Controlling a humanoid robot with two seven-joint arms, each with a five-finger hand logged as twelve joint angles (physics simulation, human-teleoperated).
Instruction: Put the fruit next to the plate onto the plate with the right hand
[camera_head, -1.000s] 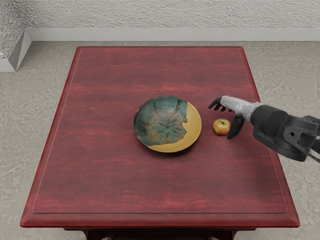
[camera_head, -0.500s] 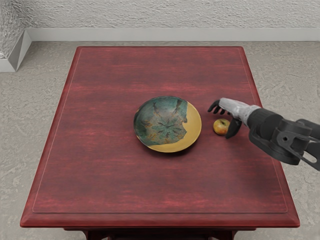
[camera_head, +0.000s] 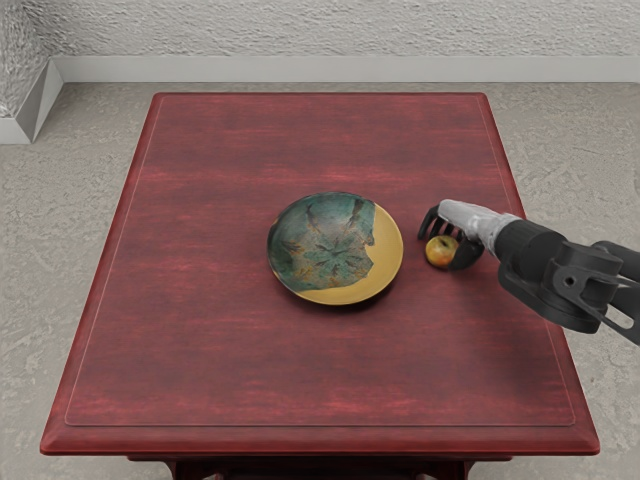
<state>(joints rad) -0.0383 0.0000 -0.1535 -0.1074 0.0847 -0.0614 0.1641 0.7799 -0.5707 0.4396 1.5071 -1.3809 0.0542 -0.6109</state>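
A small yellow-red apple (camera_head: 440, 252) rests on the red table just right of the plate (camera_head: 385, 270), a round dish with a green leaf pattern and a yellow rim. My right hand (camera_head: 446, 240) reaches in from the right edge and cups the apple. Its dark fingers (camera_head: 432, 220) curl over the apple's far side and the thumb presses on its right side. The apple still touches the tabletop. The left arm does not show.
The red wooden table (camera_head: 200, 330) has a raised rim all round. Grey floor surrounds it, with a pale wall at the back and a grey block (camera_head: 25, 100) at the far left.
My right hand has dropped lower and its fingers and thumb have drawn in around the apple. The apple and the plate have stayed where they were.
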